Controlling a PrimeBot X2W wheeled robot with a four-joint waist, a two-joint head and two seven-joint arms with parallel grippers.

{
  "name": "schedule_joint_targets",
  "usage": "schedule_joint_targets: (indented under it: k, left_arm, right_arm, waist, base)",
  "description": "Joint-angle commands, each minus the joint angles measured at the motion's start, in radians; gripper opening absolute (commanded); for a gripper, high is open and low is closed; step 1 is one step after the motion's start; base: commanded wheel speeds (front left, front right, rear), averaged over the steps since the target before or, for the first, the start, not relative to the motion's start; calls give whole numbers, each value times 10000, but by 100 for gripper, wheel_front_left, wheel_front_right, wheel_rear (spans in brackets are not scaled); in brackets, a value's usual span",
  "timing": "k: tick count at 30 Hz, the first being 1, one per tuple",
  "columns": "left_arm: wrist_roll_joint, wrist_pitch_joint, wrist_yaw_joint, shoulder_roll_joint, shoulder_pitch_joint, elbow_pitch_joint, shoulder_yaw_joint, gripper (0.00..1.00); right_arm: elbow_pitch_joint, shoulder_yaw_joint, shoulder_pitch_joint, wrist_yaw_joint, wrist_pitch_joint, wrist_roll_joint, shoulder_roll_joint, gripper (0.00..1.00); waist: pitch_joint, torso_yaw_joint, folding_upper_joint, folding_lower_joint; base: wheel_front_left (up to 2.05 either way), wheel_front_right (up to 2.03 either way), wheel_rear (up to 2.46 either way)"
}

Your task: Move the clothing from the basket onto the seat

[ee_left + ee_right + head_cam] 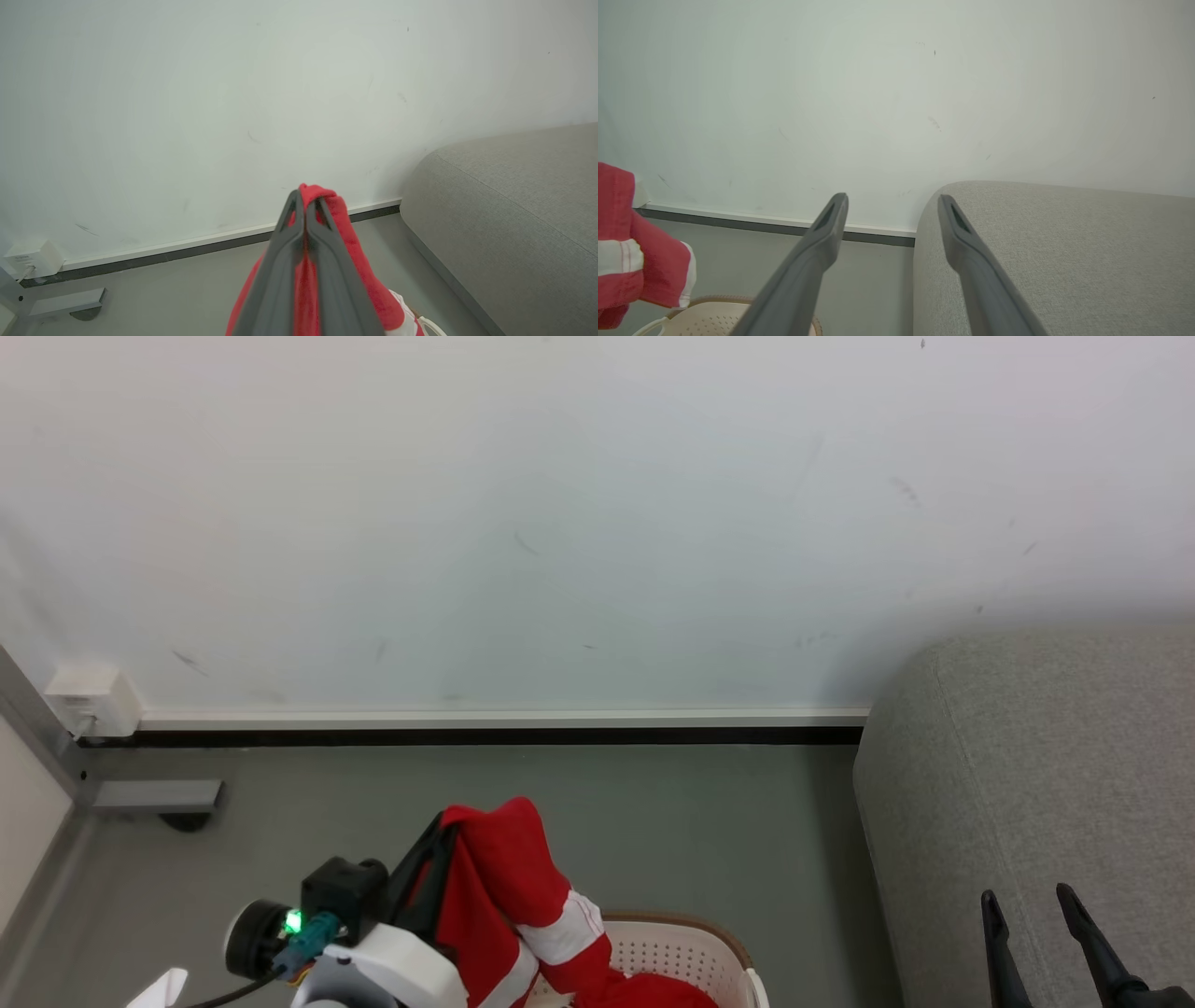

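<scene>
**anon1:** Left pincer point(306, 199) status?

**anon2:** Pinched tight on the clothing point(509, 873), red fold bunched over the tips. Held up above the basket point(677, 947), with the tail end down in it. White striped panel showing lower down.

**anon1:** And the right pincer point(892, 200)?

**anon2:** Spread wide, 2 fingers well apart, gripping nothing, hovering at the left edge of the seat point(1027, 756). Off to the right of the basket, that seat, up against the far wall point(560, 523).

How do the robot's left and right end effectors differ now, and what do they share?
The left end effector is shut on the clothing; the right end effector is open and empty. The left is by the basket; the right is by the seat. Both have two long dark fingers.
</scene>
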Motion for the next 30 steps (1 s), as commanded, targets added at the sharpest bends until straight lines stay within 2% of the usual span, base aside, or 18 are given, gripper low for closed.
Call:
schedule_joint_targets:
  k: [1,8,11,15,24,30]
  left_arm:
    - [-39,4,0,81,80,-24,-10,0]
    - [20,42,-84,4,-146,-242,-190,0]
    - [-44,199,-197,-53,-266,-485,-309,0]
    - [-41,504,-370,-168,-444,-1012,-578,0]
    - [-59,1129,-862,-636,-801,-2294,-1366,0]
    - [25,1551,-1301,-946,-1026,-2954,-2129,0]
  right_arm:
    - [-15,21,6,-25,8,55,-99,100]
    - [-214,385,-184,-25,8,197,-111,100]
    - [-400,888,-265,-25,8,351,-238,100]
    - [-655,1966,-485,-25,8,611,-586,100]
    - [-946,5327,-1395,-25,393,1645,-1460,100]
    - [-868,6296,-2063,-25,570,2033,-1717,100]
  waist:
    - [6,-5,-1,1]
    - [13,-21,-1,1]
    - [-10,-7,-1,1]
    - [-51,20,-1,1]
    - [-67,-35,-1,1]
    - [-48,-99,-1,1]
  base:
    - [0,0,0]
    - [0,0,0]
    - [0,0,0]
    - [0,0,0]
    - [0,0,0]
    - [0,0,0]
